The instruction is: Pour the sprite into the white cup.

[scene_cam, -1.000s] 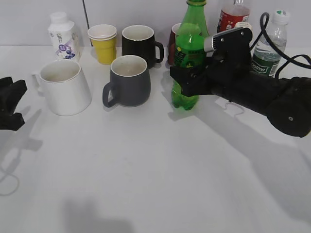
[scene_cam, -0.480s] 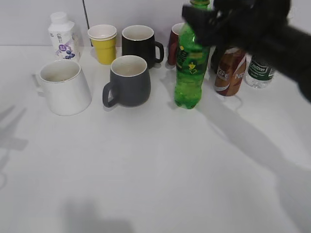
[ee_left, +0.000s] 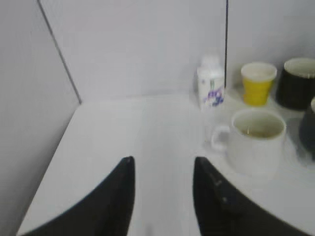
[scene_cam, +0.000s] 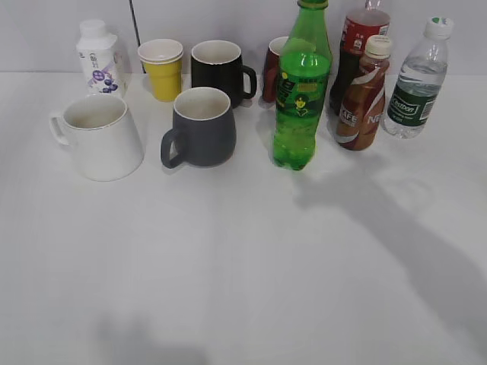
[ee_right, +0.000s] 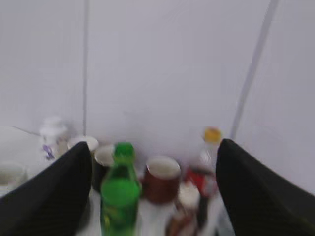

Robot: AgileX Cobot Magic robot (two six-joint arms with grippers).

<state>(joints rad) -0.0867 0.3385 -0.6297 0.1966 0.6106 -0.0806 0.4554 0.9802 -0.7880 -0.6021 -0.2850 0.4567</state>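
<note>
I am drawing both arms up and away from the table: nothing is gripped, and neither arm shows in the exterior view. The sprite point(scene_cam: 303, 87) stands upright on the white table point(scene_cam: 243, 266), at about one o'clock from the table's middle, cap still on. It is a tall, see-through green bottle with a green and yellow label, just beside a brown coffee bottle point(scene_cam: 361, 95) at its three o'clock. The white cup point(scene_cam: 97, 137) sits well apart at ten o'clock, mouth up, and looks empty, with a grey mug point(scene_cam: 201, 128) between the two.

In the right wrist view, the right gripper point(ee_right: 155, 196) is spread wide and empty, high above and in front of the blurred sprite point(ee_right: 119, 194). The left gripper point(ee_left: 162, 196) is also spread and empty, with the white cup point(ee_left: 256, 141) at its two o'clock.

Next, I judge, the right arm must keep drawing back and leave the bottle standing.
</note>
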